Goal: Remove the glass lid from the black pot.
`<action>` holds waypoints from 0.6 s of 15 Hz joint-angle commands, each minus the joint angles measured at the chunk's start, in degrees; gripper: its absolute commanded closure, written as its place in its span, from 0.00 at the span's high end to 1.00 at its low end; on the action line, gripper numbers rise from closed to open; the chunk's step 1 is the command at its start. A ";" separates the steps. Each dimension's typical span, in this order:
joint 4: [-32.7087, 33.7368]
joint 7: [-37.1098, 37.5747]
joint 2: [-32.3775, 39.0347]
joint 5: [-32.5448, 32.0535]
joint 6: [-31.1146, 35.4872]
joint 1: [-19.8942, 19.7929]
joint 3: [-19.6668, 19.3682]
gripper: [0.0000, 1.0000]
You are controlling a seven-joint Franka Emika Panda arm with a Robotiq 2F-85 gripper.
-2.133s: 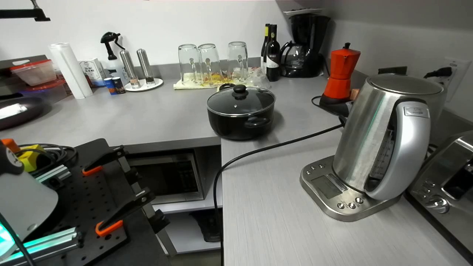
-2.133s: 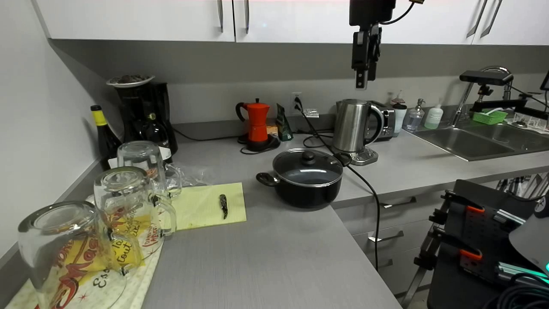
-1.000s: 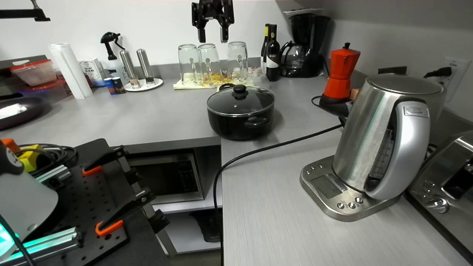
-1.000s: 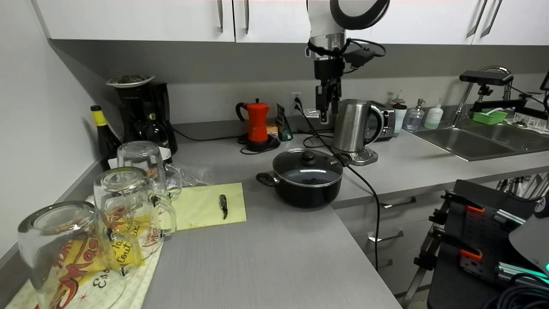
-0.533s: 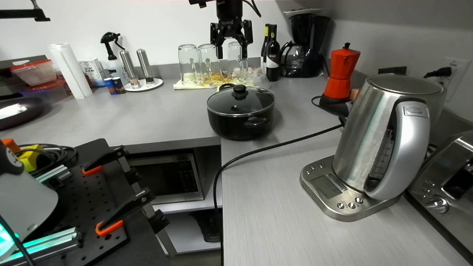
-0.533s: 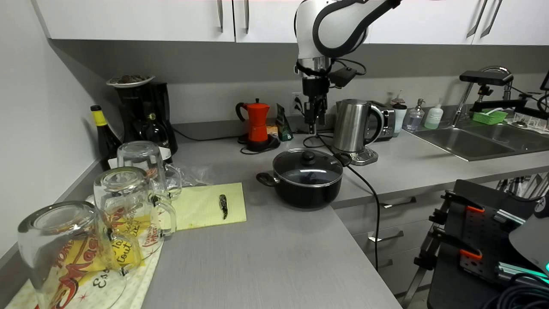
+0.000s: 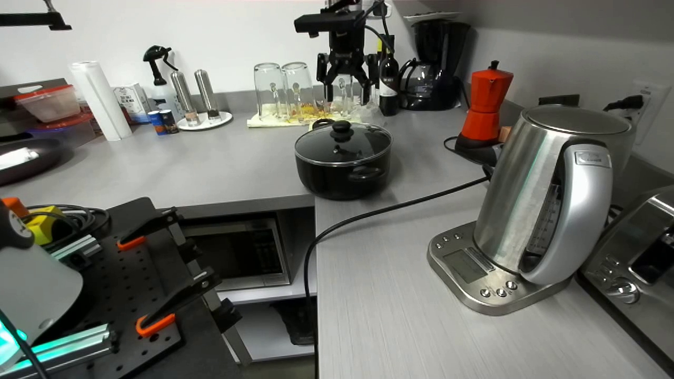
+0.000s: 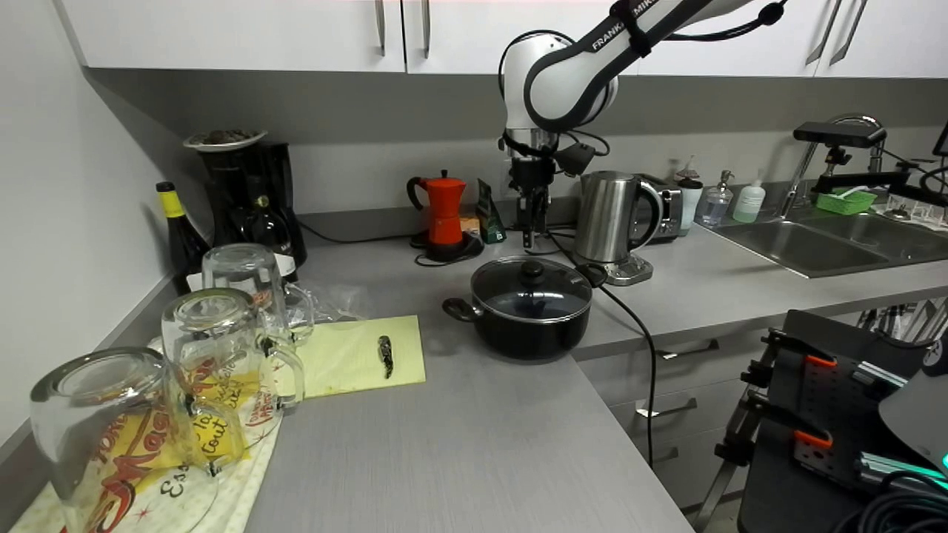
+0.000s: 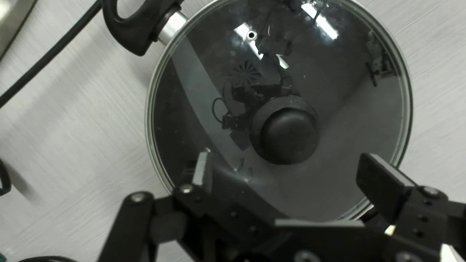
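Three upturned mugs (image 8: 211,333) stood on a patterned cloth (image 8: 238,492) beside a white wall (image 8: 59,244), where a gray desk (image 8: 459,451) turned a corner, with white cupboards (image 8: 244,33) above one stretch. The lid (image 8: 527,300) lay in place on the pot (image 8: 532,340), near the inner bend of the desk, its black knob (image 8: 532,269) facing up. Above it, in both exterior views, hung the robot's hand (image 7: 347,96), its fingers (image 7: 365,95) spread wide, the tips apart from the knob. A yellow sheet (image 8: 352,366) lay flat between the mugs and the pot. Two wine bottles (image 8: 181,237) and a coffee maker (image 7: 441,50) crowded the far corner; along the back wall (image 8: 355,185) stood a red moka pot (image 8: 446,215), a steel kettle (image 8: 601,215) on its base (image 8: 629,272) and a toaster (image 7: 642,231), with pump bottles (image 8: 749,203) and a double sink (image 8: 778,244) farther down. A black cord (image 8: 651,407) crossed the desk near the pot and dropped over the edge. In an exterior view, a microwave (image 7: 245,255) sat beneath the desk, while a paper roll (image 7: 101,100) and two shakers (image 7: 207,92) on a white plate (image 7: 225,118) stood along the wall. A perforated black stand (image 7: 139,268) occupied the space alongside.
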 commanded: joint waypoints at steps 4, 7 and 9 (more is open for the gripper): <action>1.95 -5.23 3.65 2.22 0.05 -0.39 1.39 1.00; 1.49 -5.57 4.35 2.30 0.35 -0.30 1.86 1.00; 1.57 -5.50 4.94 2.27 0.36 -0.32 1.99 1.00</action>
